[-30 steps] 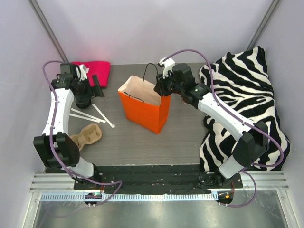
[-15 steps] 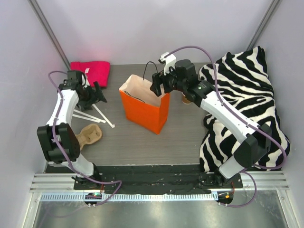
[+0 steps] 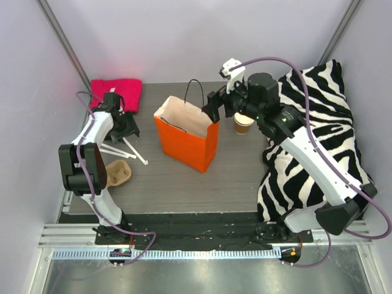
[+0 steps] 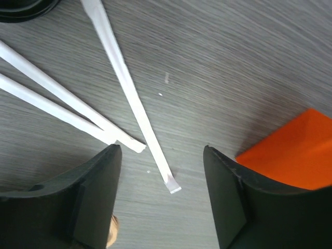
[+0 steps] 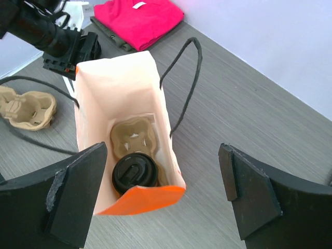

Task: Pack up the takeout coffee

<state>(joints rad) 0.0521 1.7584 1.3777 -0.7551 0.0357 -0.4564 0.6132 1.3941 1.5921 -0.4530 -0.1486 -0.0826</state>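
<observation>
under right claw (image 5: 162,155), takeout coffee (image 5: 134,174) inside bag (image 5: 119,93)

Robotics lab test booth, by the look of it: plain pale walls (image 3: 184,37) boxing in a grey tabletop (image 3: 171,184), aluminium rail (image 3: 202,234) along the near edge, purple-cabled robot arms (image 3: 301,145) bolted there, staged zebra cloth (image 3: 318,116) alongside.
</observation>
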